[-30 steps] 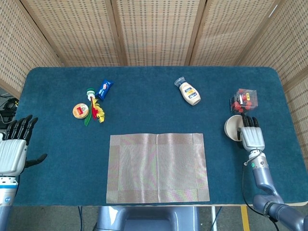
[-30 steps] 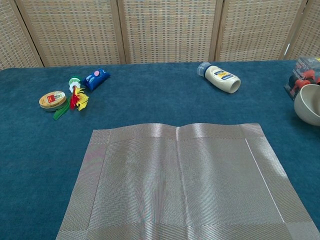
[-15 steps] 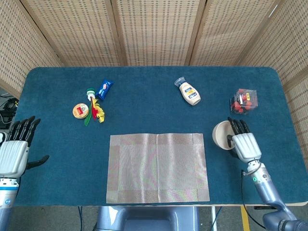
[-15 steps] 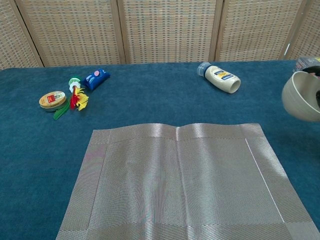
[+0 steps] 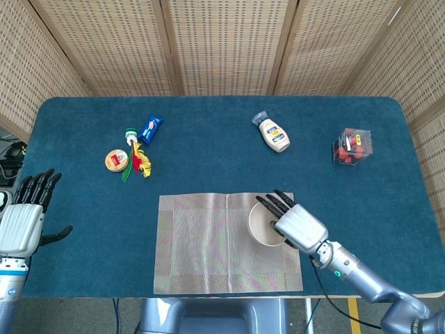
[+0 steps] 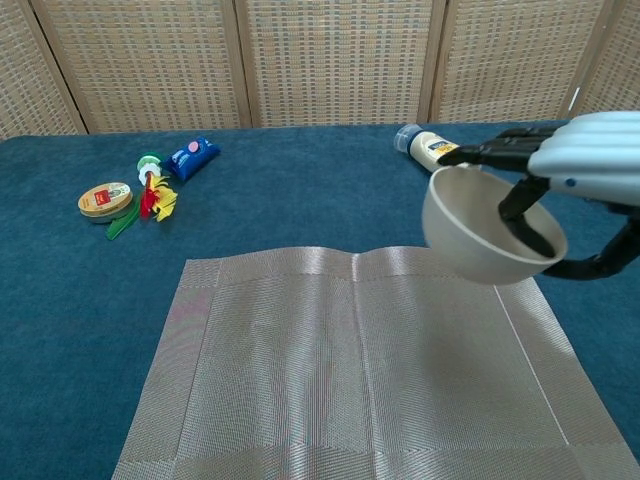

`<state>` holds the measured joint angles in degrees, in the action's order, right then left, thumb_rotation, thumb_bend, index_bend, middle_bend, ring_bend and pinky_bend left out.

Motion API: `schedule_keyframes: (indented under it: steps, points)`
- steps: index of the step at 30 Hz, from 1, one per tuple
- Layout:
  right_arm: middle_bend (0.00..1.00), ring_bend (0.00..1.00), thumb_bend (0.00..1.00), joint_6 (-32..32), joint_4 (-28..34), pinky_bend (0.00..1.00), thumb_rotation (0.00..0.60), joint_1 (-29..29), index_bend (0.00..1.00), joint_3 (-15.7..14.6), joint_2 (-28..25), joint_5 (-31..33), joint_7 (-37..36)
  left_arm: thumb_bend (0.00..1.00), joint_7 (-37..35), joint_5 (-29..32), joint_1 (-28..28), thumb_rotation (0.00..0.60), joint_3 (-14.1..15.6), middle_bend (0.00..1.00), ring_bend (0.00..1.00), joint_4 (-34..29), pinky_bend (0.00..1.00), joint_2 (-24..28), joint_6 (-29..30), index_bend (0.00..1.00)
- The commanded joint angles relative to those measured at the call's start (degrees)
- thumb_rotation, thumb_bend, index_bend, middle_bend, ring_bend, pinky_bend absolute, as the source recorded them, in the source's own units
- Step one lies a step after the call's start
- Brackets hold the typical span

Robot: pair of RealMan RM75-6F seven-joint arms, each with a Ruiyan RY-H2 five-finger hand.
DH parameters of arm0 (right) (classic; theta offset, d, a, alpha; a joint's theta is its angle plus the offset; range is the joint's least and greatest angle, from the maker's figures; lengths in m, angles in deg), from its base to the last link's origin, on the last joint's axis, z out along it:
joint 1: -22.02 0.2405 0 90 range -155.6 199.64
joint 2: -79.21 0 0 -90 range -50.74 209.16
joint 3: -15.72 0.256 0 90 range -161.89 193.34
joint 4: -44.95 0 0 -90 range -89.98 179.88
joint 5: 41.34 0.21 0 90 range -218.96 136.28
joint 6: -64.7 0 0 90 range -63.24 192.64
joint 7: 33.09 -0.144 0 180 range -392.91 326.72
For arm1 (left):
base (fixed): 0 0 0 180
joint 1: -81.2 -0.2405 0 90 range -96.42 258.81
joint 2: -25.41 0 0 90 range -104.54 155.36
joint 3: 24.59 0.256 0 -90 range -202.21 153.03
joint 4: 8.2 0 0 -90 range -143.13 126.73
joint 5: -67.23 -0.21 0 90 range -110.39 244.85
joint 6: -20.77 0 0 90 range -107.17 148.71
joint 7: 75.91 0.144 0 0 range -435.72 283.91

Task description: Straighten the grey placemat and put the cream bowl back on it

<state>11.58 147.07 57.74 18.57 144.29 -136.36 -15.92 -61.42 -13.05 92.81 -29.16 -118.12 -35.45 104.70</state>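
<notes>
The grey placemat [image 5: 208, 243] [image 6: 330, 370] lies flat and square at the front middle of the blue table. My right hand [image 5: 297, 226] [image 6: 590, 160] grips the cream bowl [image 5: 263, 224] [image 6: 480, 235] by its rim, fingers inside it, and holds it tilted in the air above the mat's right part. My left hand [image 5: 24, 219] hovers open at the table's front left edge, well away from the mat; the chest view does not show it.
A white squeeze bottle [image 5: 272, 133] [image 6: 440, 155] lies at the back middle. A clear box of red items [image 5: 351, 146] stands at the right. A round tin [image 5: 117, 161], a blue packet [image 5: 151, 128] and a red-yellow toy [image 5: 139, 161] lie at the back left.
My right hand has lifted the cream bowl from the table's right side and carried it left, over the placemat's right part. The left hand has barely moved.
</notes>
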Motion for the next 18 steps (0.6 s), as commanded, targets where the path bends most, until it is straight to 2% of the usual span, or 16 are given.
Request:
schedule_keyframes:
  steps: [1,9,13,18]
  points:
    - [0.0,0.0,0.52,6.8,1.5,0.0,0.6,4.6,0.73,0.9,3.3,2.2,4.9,0.0,0.0,0.6,0.1,0.6,-0.3,0.0,0.0,0.2,0.0,0.0,-0.4,0.0]
    - [0.0,0.0,0.52,13.0,-1.3,0.0,0.6,9.5,0.73,2.7,11.1,7.4,14.0,0.0,-0.5,2.1,0.4,0.6,-1.0,0.0,0.0,0.7,0.0,0.0,-1.4,0.0]
    - [0.0,0.0,0.52,15.1,-5.7,0.0,0.6,12.5,0.73,3.9,16.6,11.2,20.4,0.0,-0.7,2.7,0.5,0.6,-1.3,0.0,0.0,0.9,0.0,0.1,-1.8,0.0]
    - [0.0,0.0,0.52,15.2,-7.7,0.0,0.6,13.7,0.73,3.7,18.9,15.1,24.8,0.0,-0.9,2.7,0.5,0.6,-1.3,0.0,0.0,1.0,0.0,0.2,-1.9,0.0]
